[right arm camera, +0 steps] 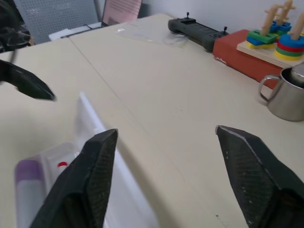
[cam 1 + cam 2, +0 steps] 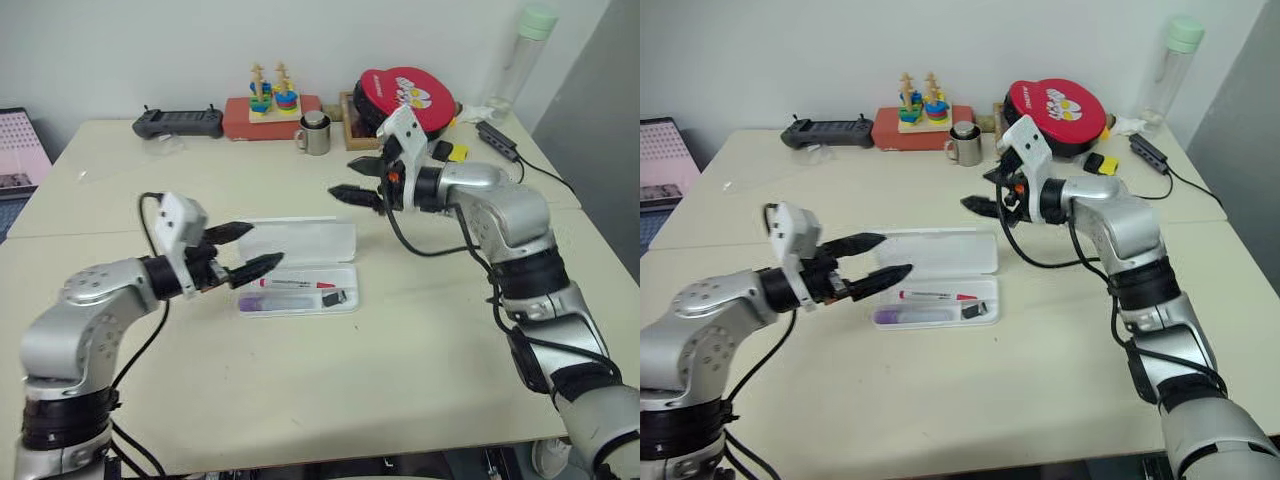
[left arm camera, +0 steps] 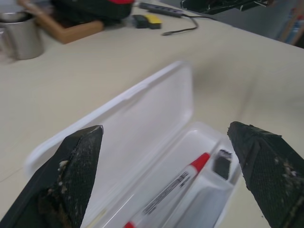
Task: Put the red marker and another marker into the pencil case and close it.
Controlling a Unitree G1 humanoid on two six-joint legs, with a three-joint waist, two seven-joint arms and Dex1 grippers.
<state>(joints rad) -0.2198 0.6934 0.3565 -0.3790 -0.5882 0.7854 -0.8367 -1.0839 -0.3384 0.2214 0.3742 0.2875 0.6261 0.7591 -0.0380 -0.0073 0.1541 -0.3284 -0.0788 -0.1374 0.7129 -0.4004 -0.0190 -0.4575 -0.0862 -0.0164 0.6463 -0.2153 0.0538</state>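
Note:
The pencil case (image 2: 343, 243) lies open mid-table, its lid flat behind the tray. In the tray lie the red marker (image 2: 297, 284), the purple-capped marker (image 2: 272, 304) in front of it, and a small black stub (image 2: 335, 298). My left gripper (image 2: 262, 246) hovers open and empty at the case's left end, pointing across it. In the left wrist view the red marker (image 3: 175, 187) shows between its fingers. My right gripper (image 2: 342, 178) hangs open and empty above the table behind the lid's right end. In the right wrist view the lid's edge (image 1: 90, 114) lies below it.
Along the back of the table stand a black controller (image 2: 178, 122), a ring-stacking toy on a red base (image 2: 272, 108), a metal mug (image 2: 315, 133), a round red case (image 2: 408, 98) and a tall bottle (image 2: 525, 55). A cabled power strip (image 2: 497, 140) lies at back right.

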